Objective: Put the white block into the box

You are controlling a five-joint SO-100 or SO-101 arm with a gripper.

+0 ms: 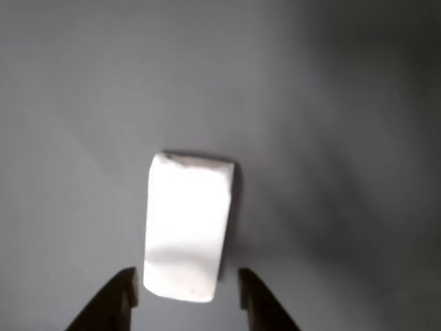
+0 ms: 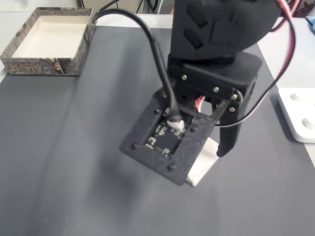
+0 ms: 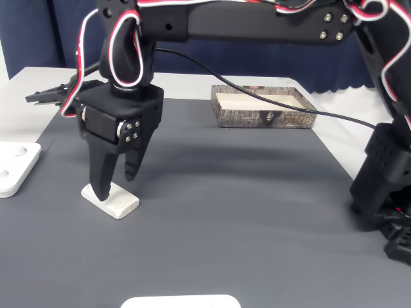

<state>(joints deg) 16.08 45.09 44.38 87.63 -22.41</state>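
A: Nearest the lens in the other view are the two dark fingertips (image 1: 125,293), rising from the bottom edge, one at each side of the near end of the white block (image 1: 187,227).

B: Is the gripper (image 1: 186,288) holding it?

A: No grip that I can see. The jaws stand apart, a little wider than the block, with a sliver of grey mat (image 1: 83,103) between each tip and the block's sides. The block lies flat on the mat, its long axis running away from the camera, its far edge slightly scuffed.

B: And from the fixed views?

A: In a fixed view the gripper (image 3: 114,185) points straight down over the block (image 3: 110,199), which sits near the mat's left side in that picture; one finger reaches down to about the block's top. In a fixed view from behind the arm, a corner of the block (image 2: 203,167) pokes out from under the black camera plate (image 2: 170,145).

B: Where is the box (image 3: 264,108)?

A: Well apart from the block, at the far end of the mat in that view, with a pale inside and a mottled dark rim. In the other fixed view the box (image 2: 47,42) sits at the top left corner. A flat white device (image 3: 13,168) lies just off the mat's left edge, near the block.
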